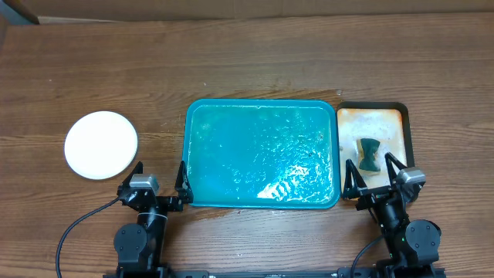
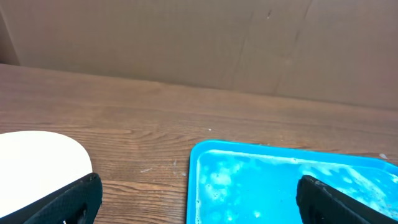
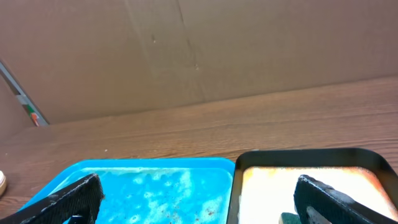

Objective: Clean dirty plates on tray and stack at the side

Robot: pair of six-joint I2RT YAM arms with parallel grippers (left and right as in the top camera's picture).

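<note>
The teal-blue tray (image 1: 262,154) lies in the middle of the table, wet and glossy, with only suds and water on it. A round white plate (image 1: 100,145) rests on the wood to the tray's left; whether others lie under it I cannot tell. My left gripper (image 1: 160,179) is open at the tray's near left corner, between plate (image 2: 37,163) and tray (image 2: 280,180), with nothing between its fingers (image 2: 74,200). My right gripper (image 1: 369,171) is open at the near edge, over the black-rimmed tray (image 3: 298,158), and it is empty too.
The black-rimmed tray (image 1: 405,127), cream inside with orange stains, sits against the teal tray's right side. It holds a dark green sponge (image 1: 370,154), just ahead of my right fingers (image 3: 336,199). A cardboard wall runs along the table's far edge.
</note>
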